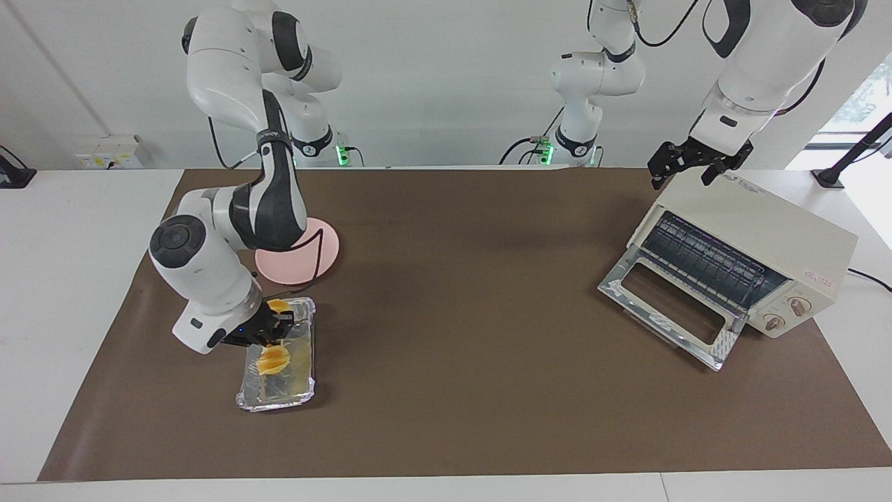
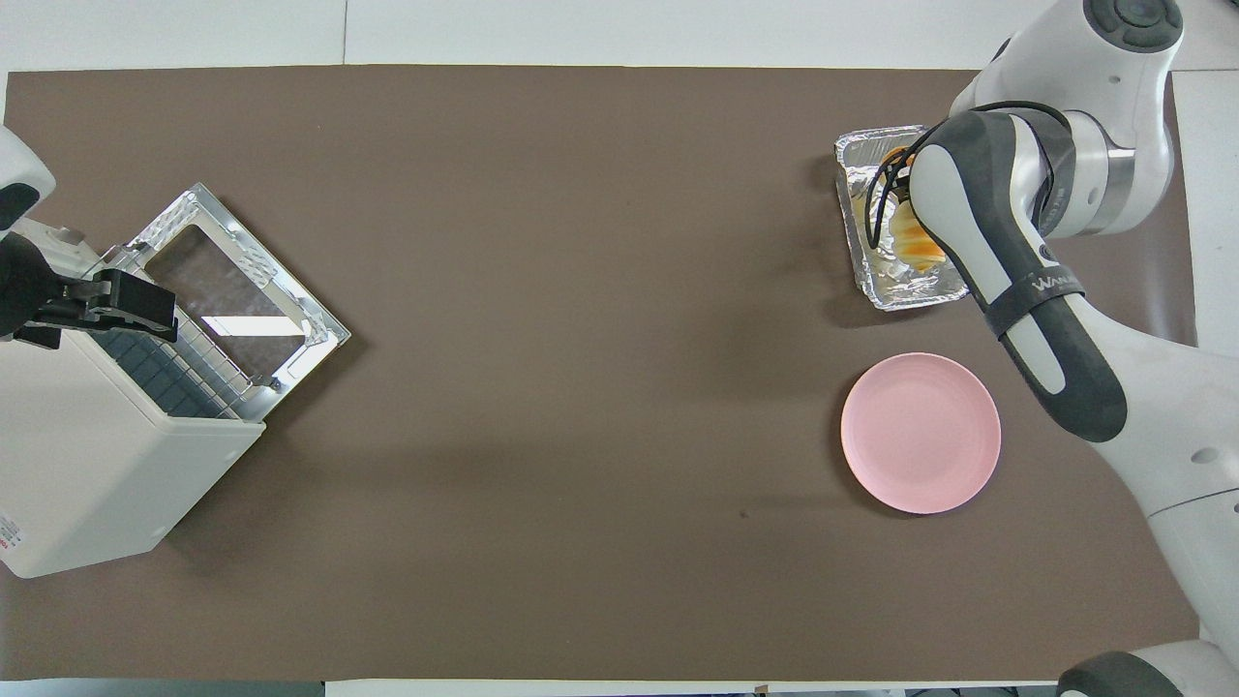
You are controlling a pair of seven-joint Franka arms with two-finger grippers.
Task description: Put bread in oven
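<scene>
The bread (image 1: 273, 359), a small ridged yellow-orange loaf, is held above a crinkled silver foil tray (image 1: 301, 380) toward the right arm's end of the table, farther from the robots than anything else there. The right gripper (image 1: 273, 328) is above the tray with its fingers clenched nearly together over the loaf's middle. Orange shows on both sides of the dark fingers, so it looks clamped on the bread, though the contact itself is hard to make out.

Going from nearest the robots outward: the round pink plate (image 1: 327, 254) sits closest to them at the right arm's end, bare, partly covered by the arm in the facing view. The foil tray lies just beside it, farther out. At the left arm's end stands the cream-white toaster oven (image 1: 759, 230), its glass door (image 1: 669, 307) dropped flat open toward the table's middle and the wire rack (image 1: 704, 261) exposed. The left gripper (image 1: 686, 164) waits above the oven's top edge with its fingers spread and nothing in them.

The step in hand appears to be placing the bread in the tray. Next would come lowering the bread and letting it go in the tray.

From overhead, the right arm hides most of the loaf and part of the tray.
</scene>
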